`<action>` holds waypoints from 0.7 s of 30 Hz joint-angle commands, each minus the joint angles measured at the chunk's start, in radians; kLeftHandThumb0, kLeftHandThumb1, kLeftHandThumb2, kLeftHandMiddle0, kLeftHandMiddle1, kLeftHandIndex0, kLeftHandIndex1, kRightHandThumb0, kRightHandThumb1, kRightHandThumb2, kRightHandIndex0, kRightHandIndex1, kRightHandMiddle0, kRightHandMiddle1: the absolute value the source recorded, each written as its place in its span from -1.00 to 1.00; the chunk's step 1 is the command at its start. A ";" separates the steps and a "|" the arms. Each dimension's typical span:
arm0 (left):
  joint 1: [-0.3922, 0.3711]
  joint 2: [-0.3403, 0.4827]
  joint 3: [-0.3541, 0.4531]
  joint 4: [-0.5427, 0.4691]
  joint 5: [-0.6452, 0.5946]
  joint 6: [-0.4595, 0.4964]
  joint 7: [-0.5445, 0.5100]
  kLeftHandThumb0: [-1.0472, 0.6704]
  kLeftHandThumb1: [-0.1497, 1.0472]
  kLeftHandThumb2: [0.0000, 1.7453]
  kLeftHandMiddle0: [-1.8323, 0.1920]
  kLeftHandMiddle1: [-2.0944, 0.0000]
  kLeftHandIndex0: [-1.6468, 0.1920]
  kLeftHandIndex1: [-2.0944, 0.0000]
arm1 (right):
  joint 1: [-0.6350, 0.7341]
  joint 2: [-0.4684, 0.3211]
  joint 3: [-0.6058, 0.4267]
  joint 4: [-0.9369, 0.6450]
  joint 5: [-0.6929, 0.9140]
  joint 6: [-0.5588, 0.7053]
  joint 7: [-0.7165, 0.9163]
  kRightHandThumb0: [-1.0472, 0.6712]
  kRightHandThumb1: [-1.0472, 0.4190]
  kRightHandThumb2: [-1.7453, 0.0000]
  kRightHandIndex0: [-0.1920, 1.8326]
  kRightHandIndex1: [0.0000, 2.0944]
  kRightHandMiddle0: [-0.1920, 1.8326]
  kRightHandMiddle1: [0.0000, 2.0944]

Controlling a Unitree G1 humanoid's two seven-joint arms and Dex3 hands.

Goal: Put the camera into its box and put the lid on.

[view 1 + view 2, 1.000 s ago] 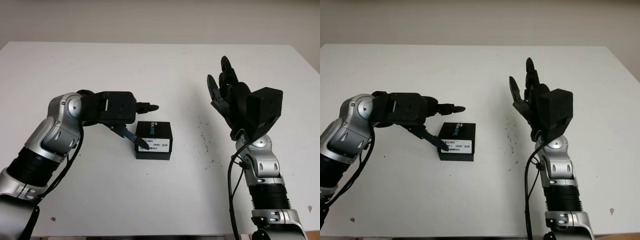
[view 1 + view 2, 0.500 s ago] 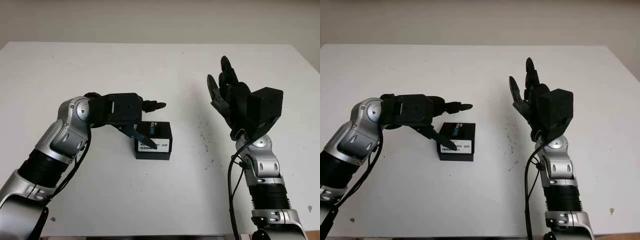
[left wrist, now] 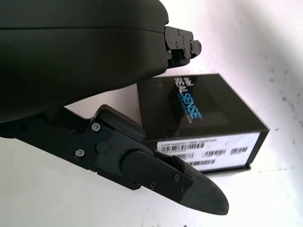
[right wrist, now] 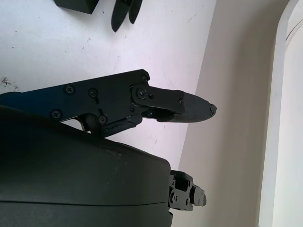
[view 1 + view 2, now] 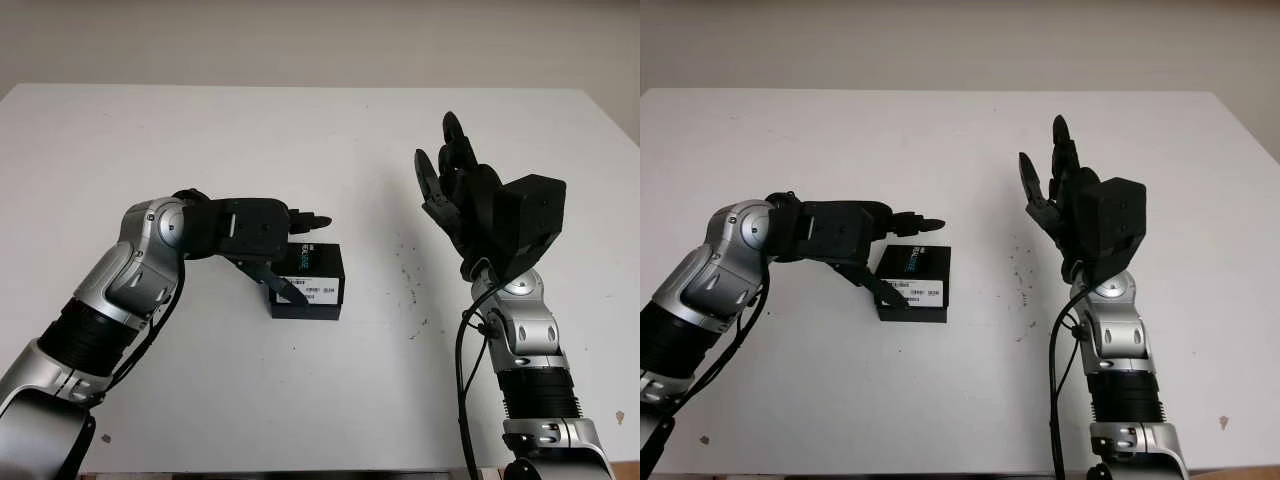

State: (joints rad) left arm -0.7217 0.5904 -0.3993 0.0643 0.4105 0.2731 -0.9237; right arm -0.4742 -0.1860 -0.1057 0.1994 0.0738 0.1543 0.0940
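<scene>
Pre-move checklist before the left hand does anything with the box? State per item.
1. Lid on box: ok, box looks closed, flat on the table.
2. Camera inside: cannot tell, box is shut.
3. Left hand at box: ok, fingers on either side of its near-left corner, open.
4. Left hand contact with box: cannot tell.
5. Right hand out of the way: ok, raised, open, apart from the box.

Big white table [image 5: 300, 400] w/ tiny dark specks [image 5: 408, 280] near the middle. Plain pale wall [image 5: 320, 40] behind.
</scene>
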 commanded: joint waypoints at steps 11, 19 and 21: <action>0.022 -0.044 0.040 -0.014 -0.049 0.088 0.022 -0.56 0.65 -0.96 0.84 0.92 0.89 0.95 | -0.011 0.002 0.000 -0.010 -0.001 0.001 -0.009 -0.41 -1.00 0.47 -0.98 -0.95 -0.93 -0.95; 0.036 -0.045 0.029 -0.018 -0.053 0.107 0.046 -0.53 0.72 -0.93 0.71 0.88 0.80 0.91 | -0.011 0.001 0.000 -0.006 -0.001 -0.002 -0.005 -0.40 -1.00 0.47 -0.98 -0.95 -0.93 -0.95; 0.038 -0.044 0.026 -0.020 -0.050 0.110 0.048 -0.54 0.76 -0.92 0.68 0.86 0.78 0.90 | -0.011 0.001 -0.001 -0.004 -0.001 -0.002 -0.007 -0.40 -1.00 0.47 -0.98 -0.95 -0.93 -0.95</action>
State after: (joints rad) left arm -0.6865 0.5454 -0.3715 0.0605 0.3592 0.3801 -0.8803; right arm -0.4742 -0.1860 -0.1051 0.1994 0.0731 0.1560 0.0882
